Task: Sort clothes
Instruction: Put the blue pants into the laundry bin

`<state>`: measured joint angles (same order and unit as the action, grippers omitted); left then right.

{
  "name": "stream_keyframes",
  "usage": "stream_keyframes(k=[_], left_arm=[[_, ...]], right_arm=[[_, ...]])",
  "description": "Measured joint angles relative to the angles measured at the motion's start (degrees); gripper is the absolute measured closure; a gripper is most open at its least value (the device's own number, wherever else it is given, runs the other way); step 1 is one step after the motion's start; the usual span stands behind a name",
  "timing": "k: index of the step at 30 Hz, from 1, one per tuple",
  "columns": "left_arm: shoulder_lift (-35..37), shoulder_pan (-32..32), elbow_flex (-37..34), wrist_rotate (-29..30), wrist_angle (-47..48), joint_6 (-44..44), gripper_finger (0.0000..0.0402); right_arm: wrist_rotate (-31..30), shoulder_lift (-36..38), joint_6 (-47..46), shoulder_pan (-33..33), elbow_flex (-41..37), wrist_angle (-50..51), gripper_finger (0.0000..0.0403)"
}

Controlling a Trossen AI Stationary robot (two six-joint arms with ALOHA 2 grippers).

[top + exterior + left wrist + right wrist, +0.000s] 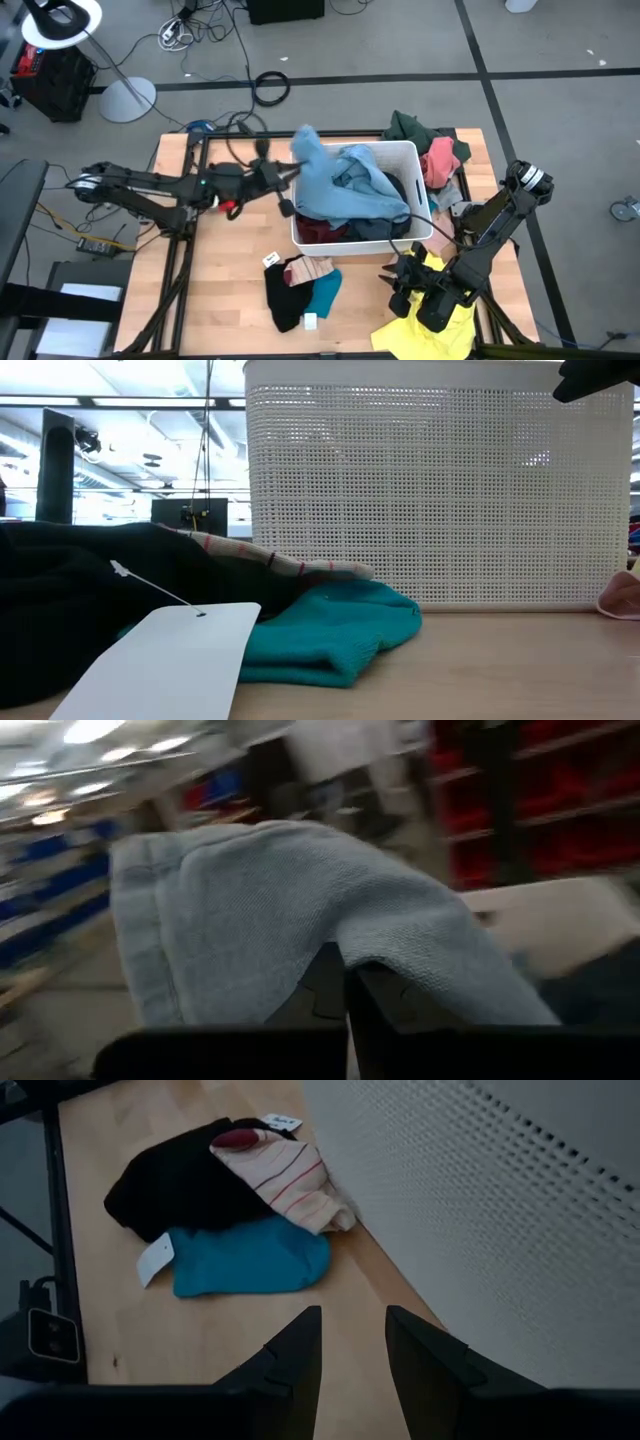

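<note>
The left gripper (288,176) is clenching one light blue garment (335,185), a soft, ribbed cloth that is draping from its fingers down into the white bin (410,165) just beyond it; the left wrist view is showing the fabric folded over both dark fingers (325,990), a detail the high view is not giving. The right gripper (402,278) is hanging released, its two fingers (295,1350) parted with nothing between them, close beside the bin's mesh wall. Ahead of it, three garments are lying together on the table (225,270): a black one (170,1180), a cream striped one (285,1180) and a teal one (250,1260). Beside this gripper a yellow garment (430,330) is lying. Past the bin, a dark green piece (410,128) and a pink piece (440,160) are resting.
</note>
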<state>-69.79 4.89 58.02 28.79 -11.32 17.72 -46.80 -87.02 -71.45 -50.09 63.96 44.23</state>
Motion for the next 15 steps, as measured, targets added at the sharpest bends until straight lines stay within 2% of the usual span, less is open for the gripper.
stream_keyframes(k=[3, 7, 11, 15], left_arm=[[-5.86, 0.04, 6.59, -4.75, 4.61, -2.60, 0.0400], [-13.85, -0.02, 13.57, -5.51, 12.98, -8.06, 0.0399], [-19.64, -0.26, 16.57, -5.45, 16.61, -11.47, 0.0382], [-21.54, -1.59, 18.36, -7.91, 19.70, -17.00, 0.0354]], right_arm=[[-0.07, 0.00, 1.06, 0.01, 0.00, -0.01, 0.0289], [-0.01, 0.02, 1.06, 0.11, 0.00, -0.13, 0.0289], [0.01, 0.02, 0.71, -0.42, 0.00, -0.66, 0.0289], [0.47, 0.02, 0.60, -0.69, 0.00, -0.81, 0.0289]])
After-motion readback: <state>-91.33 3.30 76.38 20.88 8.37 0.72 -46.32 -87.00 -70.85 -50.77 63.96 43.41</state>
